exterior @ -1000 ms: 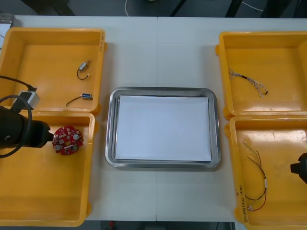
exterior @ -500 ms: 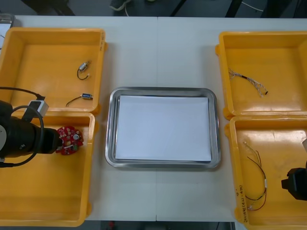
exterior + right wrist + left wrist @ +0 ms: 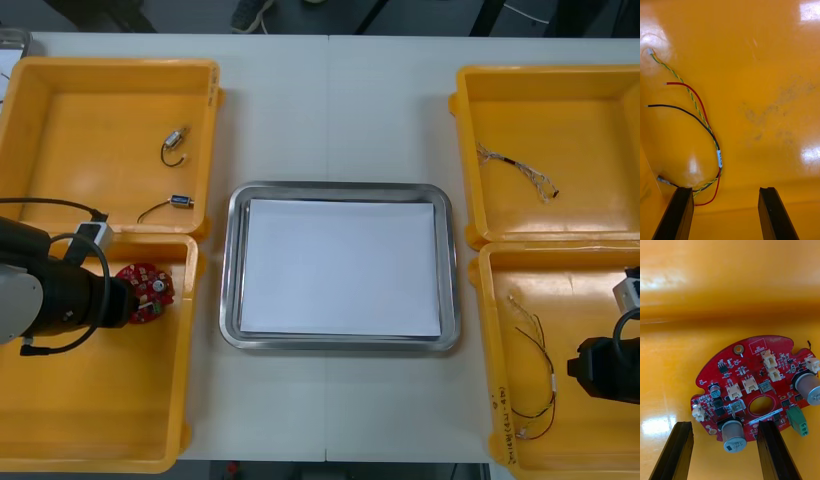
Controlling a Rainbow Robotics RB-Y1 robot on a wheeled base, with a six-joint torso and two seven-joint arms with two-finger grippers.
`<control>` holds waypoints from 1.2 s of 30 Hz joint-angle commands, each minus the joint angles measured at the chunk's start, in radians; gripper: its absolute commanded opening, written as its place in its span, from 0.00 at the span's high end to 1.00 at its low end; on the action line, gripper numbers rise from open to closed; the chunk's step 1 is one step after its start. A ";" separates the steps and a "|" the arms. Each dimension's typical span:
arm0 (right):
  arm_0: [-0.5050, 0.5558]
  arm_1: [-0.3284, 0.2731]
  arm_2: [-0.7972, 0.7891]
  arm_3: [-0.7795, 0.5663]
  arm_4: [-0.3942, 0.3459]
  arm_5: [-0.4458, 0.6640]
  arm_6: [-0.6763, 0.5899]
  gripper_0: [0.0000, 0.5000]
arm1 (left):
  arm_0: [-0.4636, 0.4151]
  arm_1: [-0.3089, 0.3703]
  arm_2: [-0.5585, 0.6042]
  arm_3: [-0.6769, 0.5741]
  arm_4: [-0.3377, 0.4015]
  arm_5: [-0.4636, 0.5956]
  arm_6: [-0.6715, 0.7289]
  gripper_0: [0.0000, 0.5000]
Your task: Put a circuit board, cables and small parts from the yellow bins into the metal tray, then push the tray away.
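A round red circuit board (image 3: 146, 291) lies in the near left yellow bin (image 3: 90, 420). My left gripper (image 3: 128, 300) hangs over its near edge; in the left wrist view the board (image 3: 752, 390) lies just beyond the open fingers (image 3: 677, 453), partly between them. My right gripper (image 3: 585, 368) is over the near right yellow bin (image 3: 580, 270), open above the red, black and yellow cables (image 3: 535, 385). In the right wrist view those cables (image 3: 700, 123) run past one finger (image 3: 677, 217). The metal tray (image 3: 340, 342), white inside, sits mid-table.
The far left bin (image 3: 100, 110) holds two small metal parts (image 3: 175, 142) with black leads. The far right bin (image 3: 545, 110) holds a thin twisted cable (image 3: 515, 168). Bare table lies beyond the tray.
My left arm has moved right, over the circuit board, now covering its left part. My right arm has come further into view over the near right bin.
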 commanded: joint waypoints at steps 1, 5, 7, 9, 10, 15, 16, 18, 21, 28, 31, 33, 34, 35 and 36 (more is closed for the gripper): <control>0.027 0.011 0.040 0.022 0.023 -0.041 -0.027 0.00 | 0.023 -0.017 -0.028 -0.007 -0.028 -0.015 0.111 0.00; 0.036 0.011 0.066 0.039 0.040 -0.081 -0.032 0.00 | 0.025 -0.017 -0.031 -0.001 -0.040 -0.024 0.115 0.00; 0.040 0.009 0.077 0.045 0.050 -0.087 -0.033 0.00 | 0.025 -0.017 -0.033 0.000 -0.048 -0.032 0.115 0.00; 0.047 0.011 0.086 0.053 0.056 -0.095 -0.033 0.00 | 0.025 -0.017 -0.039 0.000 -0.059 -0.033 0.116 0.00; 0.050 0.011 0.093 0.054 0.060 -0.102 -0.033 0.00 | 0.025 -0.017 -0.042 0.000 -0.065 -0.036 0.118 0.00; 0.071 0.011 0.122 0.079 0.079 -0.164 -0.042 0.00 | 0.025 -0.017 -0.047 0.000 -0.073 -0.046 0.124 0.00; 0.074 0.011 0.128 0.090 0.082 -0.181 -0.042 0.00 | 0.025 -0.017 -0.047 0.002 -0.073 -0.047 0.125 0.00; 0.079 0.011 0.135 0.103 0.088 -0.207 -0.044 0.00 | 0.025 -0.017 -0.047 0.000 -0.071 -0.046 0.125 0.15; 0.086 0.011 0.148 0.126 0.096 -0.250 -0.044 0.00 | 0.025 -0.017 -0.051 0.000 -0.073 -0.049 0.128 0.85; 0.109 0.011 0.171 0.136 0.114 -0.277 -0.047 0.00 | 0.025 -0.017 -0.053 0.000 -0.071 -0.050 0.133 1.00; 0.119 0.011 0.185 0.134 0.120 -0.291 -0.050 0.00 | 0.023 -0.015 -0.051 -0.001 -0.071 -0.050 0.133 1.00; 0.125 0.009 0.197 0.134 0.126 -0.305 -0.053 0.00 | 0.023 -0.011 -0.050 -0.007 -0.066 -0.050 0.133 1.00; 0.126 0.011 0.198 0.136 0.128 -0.308 -0.053 0.00 | 0.023 -0.009 -0.050 -0.009 -0.066 -0.050 0.133 1.00; 0.131 0.009 0.203 0.137 0.132 -0.319 -0.056 0.00 | 0.023 -0.003 -0.048 -0.016 -0.062 -0.047 0.133 1.00; 0.134 0.011 0.208 0.140 0.135 -0.329 -0.058 0.00 | 0.023 0.002 -0.044 -0.024 -0.057 -0.042 0.133 1.00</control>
